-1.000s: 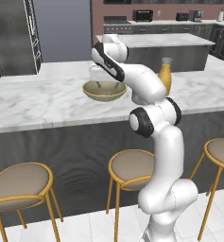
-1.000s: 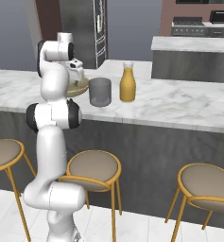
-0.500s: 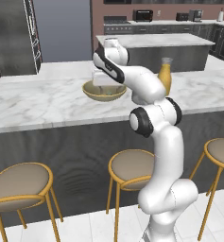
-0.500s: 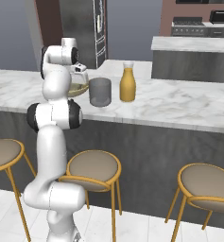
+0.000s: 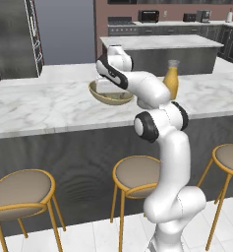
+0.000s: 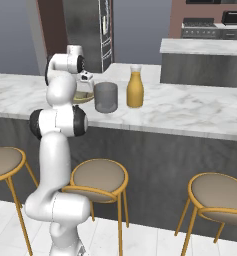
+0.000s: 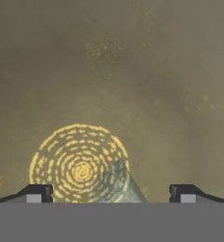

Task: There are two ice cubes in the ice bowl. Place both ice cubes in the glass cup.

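The tan-gold ice bowl (image 5: pixel 111 97) stands on the marble counter, and my gripper (image 5: pixel 106 87) reaches down into it. In the hand view the bowl's inner floor (image 7: pixel 132 85) is very close. One pale translucent ice cube (image 7: pixel 121 183) lies low between my two dark fingertips (image 7: pixel 36 193), which stand wide apart around my open gripper (image 7: pixel 111 196). The cube is not gripped. In the right base view the grey glass cup (image 6: pixel 106 97) stands just right of the bowl (image 6: pixel 86 97), with my gripper (image 6: pixel 83 84) over the bowl.
A tall carafe of orange liquid (image 6: pixel 135 90) stands right of the cup, also seen past my arm (image 5: pixel 171 79). Round stools (image 5: pixel 137 174) line the counter front. A second counter (image 5: pixel 162 47) lies behind.
My hand has sunk a little lower into the bowl. The jaws have stayed wide open.
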